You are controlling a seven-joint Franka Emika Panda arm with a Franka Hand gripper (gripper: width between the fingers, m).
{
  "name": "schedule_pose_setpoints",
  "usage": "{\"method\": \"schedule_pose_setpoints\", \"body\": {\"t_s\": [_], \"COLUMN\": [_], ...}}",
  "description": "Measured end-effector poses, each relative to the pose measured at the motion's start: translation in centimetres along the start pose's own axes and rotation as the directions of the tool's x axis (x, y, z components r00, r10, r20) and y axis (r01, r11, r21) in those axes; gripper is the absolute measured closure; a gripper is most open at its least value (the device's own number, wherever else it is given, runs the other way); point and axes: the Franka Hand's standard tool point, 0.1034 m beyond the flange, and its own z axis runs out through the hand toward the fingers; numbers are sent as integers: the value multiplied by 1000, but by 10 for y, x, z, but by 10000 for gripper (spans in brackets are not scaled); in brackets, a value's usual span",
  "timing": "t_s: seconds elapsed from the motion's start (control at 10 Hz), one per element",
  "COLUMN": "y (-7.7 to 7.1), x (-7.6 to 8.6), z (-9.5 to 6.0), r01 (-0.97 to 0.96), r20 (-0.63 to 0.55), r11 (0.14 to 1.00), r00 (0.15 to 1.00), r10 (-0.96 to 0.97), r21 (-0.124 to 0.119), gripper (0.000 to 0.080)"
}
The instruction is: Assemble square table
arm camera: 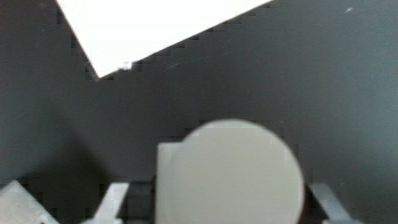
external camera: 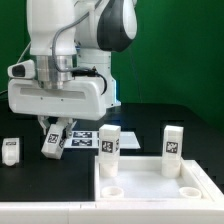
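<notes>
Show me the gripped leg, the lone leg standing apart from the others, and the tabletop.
gripped leg (external camera: 52,141): exterior view, its tagged face.
lone leg (external camera: 11,152): exterior view, its front face.
tabletop (external camera: 150,195): exterior view, bare middle surface.

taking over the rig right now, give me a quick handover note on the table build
Gripper: shut on the held leg, tilted, off the exterior view's left of the tabletop.
Upright legs: one and another stand at the tabletop's far corners.
Loose leg: at the exterior view's far left.
Done: two legs apparently in place.
Left: held leg and loose leg into the empty near sockets.
</notes>
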Motion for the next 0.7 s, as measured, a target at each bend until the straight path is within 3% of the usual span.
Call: {"method": "schedule_pose_setpoints", "body": {"t_s": [0.3, 0.7], "y": [1, -5], "x": [-15, -19], "z": [16, 23], "r01": [-3, 1], "r20": [-44, -72], "r11": [1000, 1000], "r00": [999, 997], "r10": [2, -4], "r21": [-21, -31], "gripper": [514, 514]}}
